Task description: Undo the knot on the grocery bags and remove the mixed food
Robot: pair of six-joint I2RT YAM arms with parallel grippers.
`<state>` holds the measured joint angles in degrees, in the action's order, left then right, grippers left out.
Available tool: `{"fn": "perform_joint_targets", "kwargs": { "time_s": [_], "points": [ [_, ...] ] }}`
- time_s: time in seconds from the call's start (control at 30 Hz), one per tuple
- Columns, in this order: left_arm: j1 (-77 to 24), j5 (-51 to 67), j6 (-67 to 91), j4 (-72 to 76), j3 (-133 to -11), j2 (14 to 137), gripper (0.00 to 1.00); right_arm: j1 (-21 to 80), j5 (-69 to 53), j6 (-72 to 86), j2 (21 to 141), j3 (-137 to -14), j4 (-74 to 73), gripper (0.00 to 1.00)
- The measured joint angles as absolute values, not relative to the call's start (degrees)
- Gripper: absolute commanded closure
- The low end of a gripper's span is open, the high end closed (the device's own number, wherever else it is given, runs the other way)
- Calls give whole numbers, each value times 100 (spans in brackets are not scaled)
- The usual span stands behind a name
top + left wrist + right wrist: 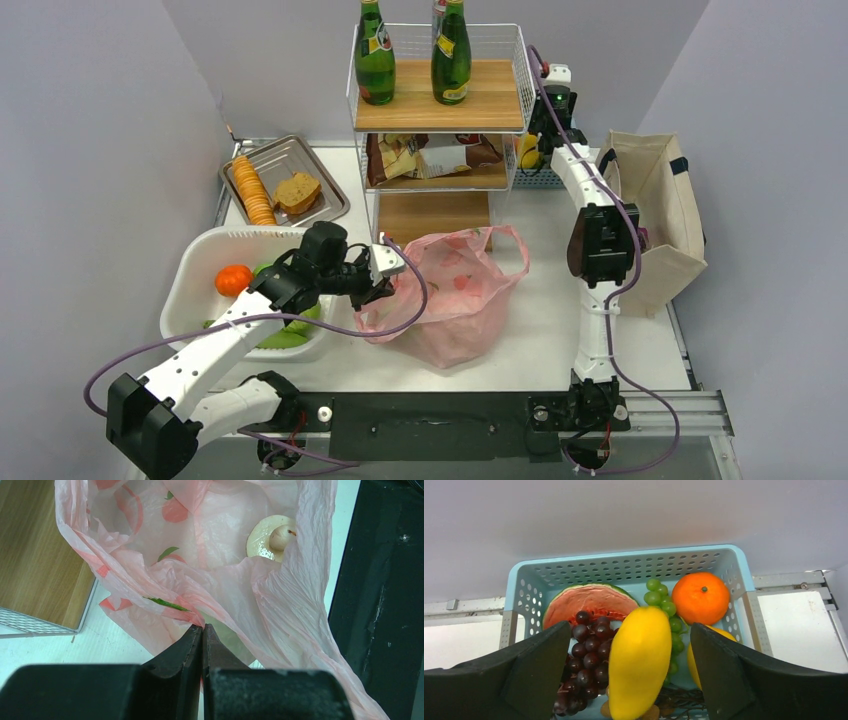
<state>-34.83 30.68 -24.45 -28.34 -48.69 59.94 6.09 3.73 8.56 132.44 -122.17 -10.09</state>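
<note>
The pink grocery bag point(455, 290) lies open on the table in front of the wire shelf, its loop handles point(510, 250) apart, and no knot shows. My left gripper point(385, 275) is shut on the bag's near rim point(195, 611), its jaws pressed together on the thin plastic. Inside the bag point(225, 570) a tan mushroom point(272, 537) lies toward the side nearest me. My right gripper point(630, 626) is open over a blue basket point(524, 587) at the back right. A long yellow fruit point(641, 665) lies between its fingers with a gap on each side.
The basket also holds a watermelon slice point(584, 600), dark grapes point(584, 660), green grapes and an orange point(700, 597). The wire shelf point(440, 100) carries two green bottles and snack packets. A white tub point(195, 275), a metal tray point(285, 185) and a canvas tote point(660, 215) stand around.
</note>
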Motion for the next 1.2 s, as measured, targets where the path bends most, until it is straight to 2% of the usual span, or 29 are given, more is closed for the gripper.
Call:
{"fn": "perform_joint_targets", "kwargs": {
  "time_s": [0.3, 0.43, 0.63, 0.83, 0.93, 1.07, 1.2],
  "points": [
    [-3485, 3074, -2467, -2808, -4869, 6034, 100, 443, 191, 864, 12728, -11778, -1125, 12],
    [-3485, 3092, -2467, -2746, -4856, 6029, 100, 274, -307, 1100, 11524, -10659, -1214, 16],
    [-3524, 3087, -2471, -2720, -4772, 5776, 100, 163, -1245, 1267, 8554, -7826, -1406, 18],
    [-3642, 3085, -2683, -2718, -4755, 5393, 100, 1076, -1852, 464, 6257, -6055, -2178, 12],
    [-3798, 3081, -2958, -2727, -4755, 5284, 100, 1796, -1890, -180, 5636, -5789, -2510, 9],
    [-4132, 3030, -3435, -2766, -4755, 5170, 100, 2834, -1693, -1232, 5507, -5852, -2676, 9],
    [-4423, 2928, -3734, -2777, -4755, 5098, 100, 3452, -1588, -2202, 6066, -6252, -2995, 8]
  ]
}}
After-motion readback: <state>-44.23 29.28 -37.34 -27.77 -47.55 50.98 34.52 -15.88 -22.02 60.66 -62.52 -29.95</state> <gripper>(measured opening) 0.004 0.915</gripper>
